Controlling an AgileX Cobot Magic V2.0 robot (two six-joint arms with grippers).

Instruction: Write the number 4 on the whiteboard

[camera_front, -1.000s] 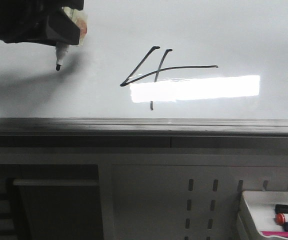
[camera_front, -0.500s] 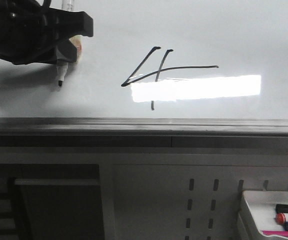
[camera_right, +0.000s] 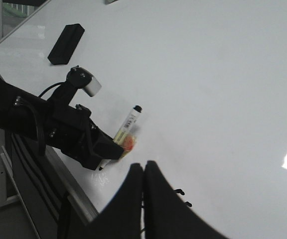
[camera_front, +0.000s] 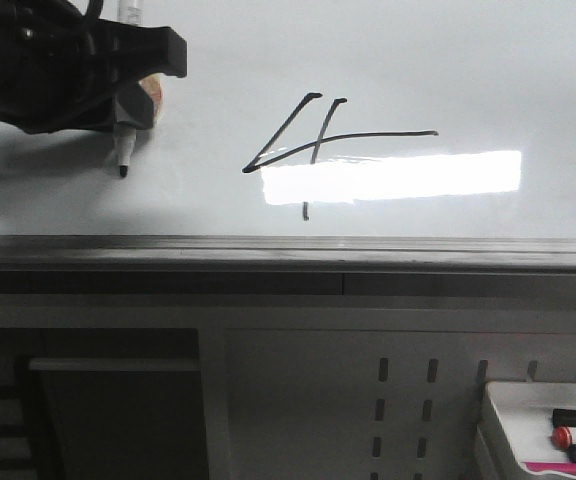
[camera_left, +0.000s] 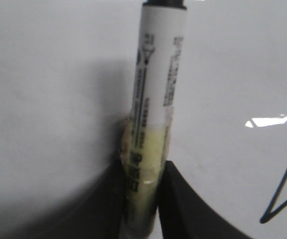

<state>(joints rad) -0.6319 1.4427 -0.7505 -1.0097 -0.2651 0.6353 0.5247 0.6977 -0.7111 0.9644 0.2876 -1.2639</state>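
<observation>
A: Status of the figure? The thin black hand-drawn number 4 (camera_front: 313,150) reads as complete on the large glossy white whiteboard (camera_front: 468,60): slanted stroke, long horizontal bar, and a vertical stroke whose lower part vanishes into the bright glare patch and shows again just below it.

B: Agreed. It sits mid-board, a little above the grey metal edge strip (camera_front: 288,250). A corner of it also shows in the left wrist view.

A: Left gripper (camera_front: 128,100)?

B: Closed tight on the white-barrelled black marker (camera_left: 156,99), taped with a yellowish pad at the grasp. Tip (camera_front: 122,171) points down at or just above the board, well to the left of the figure. I cannot tell if it touches; no stray mark visible there.

A: Right gripper (camera_right: 142,174)?

B: Fingers pressed together, nothing between them, over the board away from the figure.

A: What is left, in your judgement?

B: Writing appears done. At most, moving the marker clear and putting it away. The small white tray of spare markers (camera_front: 543,430) sits below, off the board, at the lower right of the front view.
</observation>
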